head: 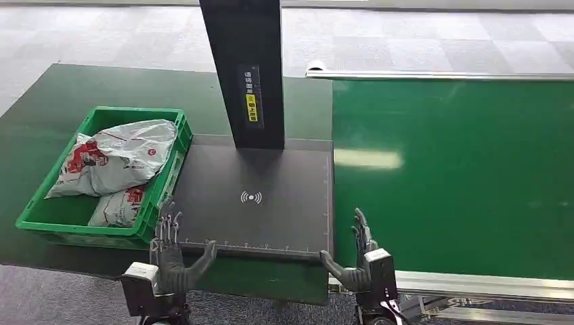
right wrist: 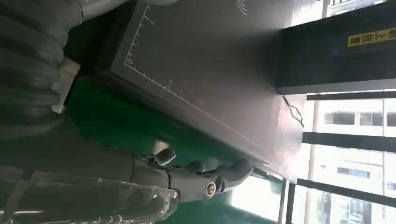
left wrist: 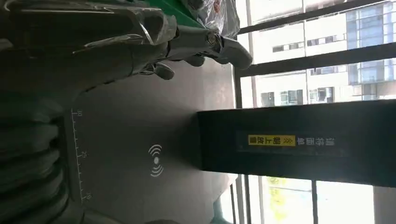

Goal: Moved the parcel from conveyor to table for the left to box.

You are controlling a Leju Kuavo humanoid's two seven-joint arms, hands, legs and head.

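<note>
Two work surfaces fill the head view: a green conveyor belt (head: 460, 169) on the right, bare of parcels, and a dark green table (head: 47, 108) on the left. Between them lies a dark grey scanning pad (head: 264, 203), printed with a white wireless symbol (head: 251, 197) and a ruler scale along its near edge, and from its far side rises a black upright post (head: 247, 68) bearing a yellow label (head: 252, 107). On the table, just beside the pad's left edge, stands a green plastic crate (head: 40, 220). Inside it lie two parcels in grey-white plastic mailer bags with red print, the larger parcel (head: 118, 162) resting partly on top of the smaller parcel (head: 118, 206). At the pad's near edge the left hand (head: 172, 254) is raised with fingers spread wide, holding nothing. The right hand (head: 359, 254), at the pad's near right corner beside the belt, is likewise spread and empty.
</note>
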